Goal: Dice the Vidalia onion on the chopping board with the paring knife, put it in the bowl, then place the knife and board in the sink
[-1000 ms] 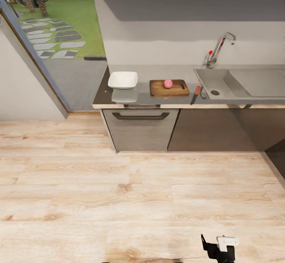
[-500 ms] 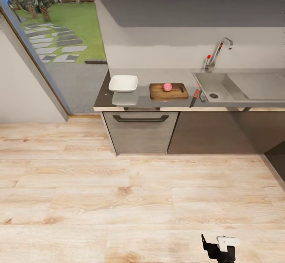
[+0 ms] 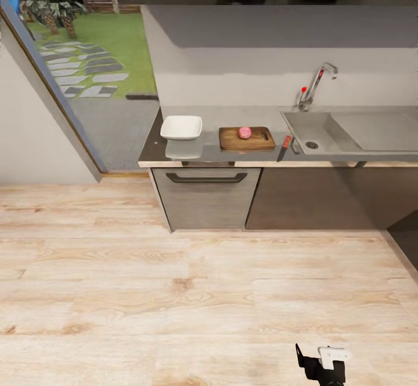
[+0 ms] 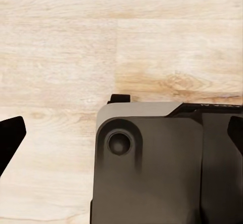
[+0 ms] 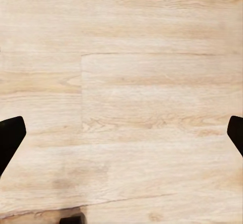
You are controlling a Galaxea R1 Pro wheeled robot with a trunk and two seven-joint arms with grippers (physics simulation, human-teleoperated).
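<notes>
The dark grey countertop (image 3: 212,118) with its pale wooden front edge runs across the upper middle of the head view. On it, from left to right, lie the white bowl (image 3: 181,127), the chopping board (image 3: 247,139) and the paring knife (image 3: 284,148), just beside the sink (image 3: 354,132), which is set into its right part.
</notes>
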